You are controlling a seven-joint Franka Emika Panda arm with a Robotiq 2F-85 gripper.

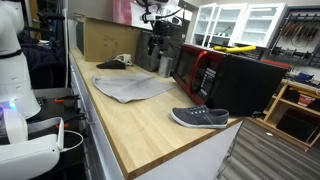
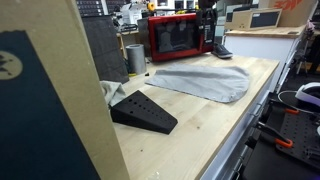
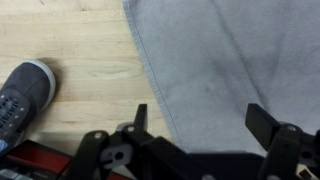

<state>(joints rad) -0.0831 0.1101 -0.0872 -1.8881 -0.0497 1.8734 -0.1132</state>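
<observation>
My gripper [image 3: 200, 125] is open and empty, and hangs well above the wooden counter. In the wrist view its two black fingers frame the edge of a grey cloth [image 3: 230, 60] that lies flat below. A grey sneaker [image 3: 20, 95] with a white sole lies on the wood beside the cloth. In both exterior views the gripper [image 1: 155, 47] [image 2: 208, 30] is up near the back of the counter, by the red microwave [image 1: 203, 70] [image 2: 175, 36]. The cloth [image 1: 132, 88] [image 2: 200, 80] is spread in the middle of the counter, and the sneaker [image 1: 200, 117] [image 2: 222, 50] lies apart from it.
A black wedge-shaped block [image 2: 145, 110] and a metal cup [image 2: 135, 57] stand on the counter [image 1: 140, 125]. A cardboard box [image 1: 103, 40] stands at the back, with a small black object [image 1: 115, 63] in front of it. The red microwave has a black body.
</observation>
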